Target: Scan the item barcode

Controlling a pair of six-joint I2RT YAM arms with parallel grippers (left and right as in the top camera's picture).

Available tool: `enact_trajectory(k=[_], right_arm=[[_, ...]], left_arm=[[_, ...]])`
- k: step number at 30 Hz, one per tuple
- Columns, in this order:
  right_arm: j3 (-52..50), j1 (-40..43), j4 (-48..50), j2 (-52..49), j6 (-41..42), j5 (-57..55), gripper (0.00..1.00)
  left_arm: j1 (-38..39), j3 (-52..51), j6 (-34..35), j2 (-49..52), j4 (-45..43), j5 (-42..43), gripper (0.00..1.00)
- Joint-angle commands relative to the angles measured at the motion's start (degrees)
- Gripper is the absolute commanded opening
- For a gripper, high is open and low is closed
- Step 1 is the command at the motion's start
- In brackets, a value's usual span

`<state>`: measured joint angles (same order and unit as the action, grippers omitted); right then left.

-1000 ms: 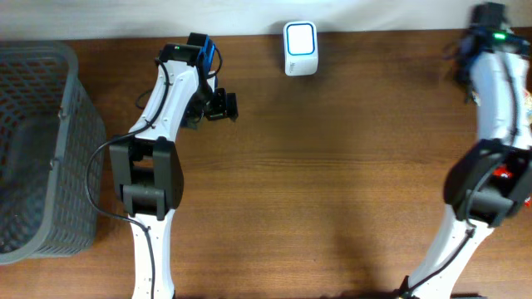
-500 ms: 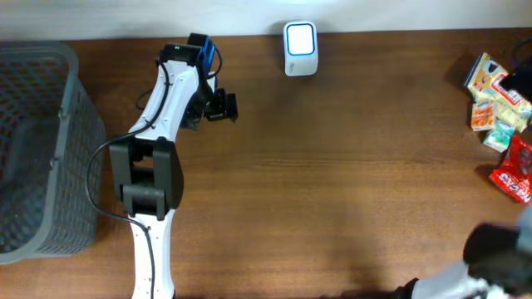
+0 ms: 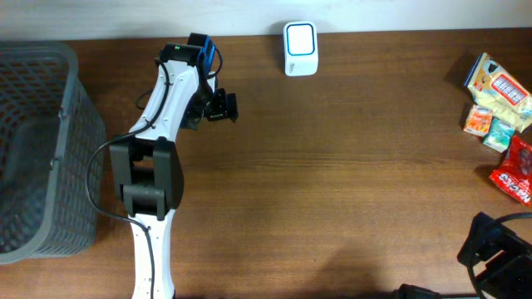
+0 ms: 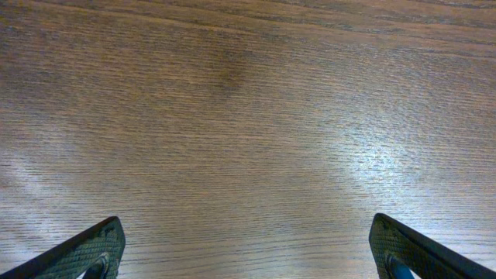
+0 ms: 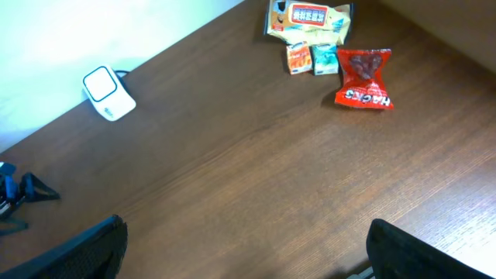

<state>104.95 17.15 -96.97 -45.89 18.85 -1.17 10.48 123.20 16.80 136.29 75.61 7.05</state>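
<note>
Left jaws wide open, nothing between them; both fingertips [image 4: 93,249] sit at the lower corners of the left wrist view with only bare wooden tabletop [image 4: 248,116] under them; left arm [image 3: 170,91] reaches to the far-left part of the tabletop, beside the grey mesh basket [image 3: 33,58] at the left edge; can't see inside the basket well enough to say what it holds.

Right jaws also open and holding nothing; fingertips [image 5: 89,246] far apart at the bottom of the right wrist view, high above the tabletop; overhead shows only a dark part of the right arm [image 3: 499,253] in the near-right corner.

White scanner [image 3: 299,37] with a blue-rimmed window stands at the far edge, middle; well apart from both arms.

Items lie in a cluster at the right edge, touched by neither arm: yellow packet [image 3: 497,83] farthest back; small orange carton [image 3: 476,121] and small teal carton [image 3: 499,133] just beside it, side by side; red packet [image 3: 515,170] nearest the front; barcodes too small to make out.
</note>
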Motion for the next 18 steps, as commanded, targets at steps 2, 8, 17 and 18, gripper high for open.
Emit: enact_trajectory(k=[2,8,17,18], right_arm=[[-0.5,-1.1,-0.3,1.2,-0.6,-0.1,0.98],[-31.1,-11.8,21.3,16.6,-0.7,1.6,0.99],[-89.1,-19.5,79.6,44.7,-10.1,1.4,0.98],[-91.0,-19.5,81.9,45.7,-10.1,1.4,0.99]], left_arm=[[0.0,-0.2,0.5,-1.0,0.0,0.2,0.99],[0.0,-0.2,0.5,-1.0,0.0,0.2,0.99],[0.0,-0.2,0.5,-1.0,0.0,0.2,0.99],[0.0,-0.2,0.5,-1.0,0.0,0.2,0.99]])
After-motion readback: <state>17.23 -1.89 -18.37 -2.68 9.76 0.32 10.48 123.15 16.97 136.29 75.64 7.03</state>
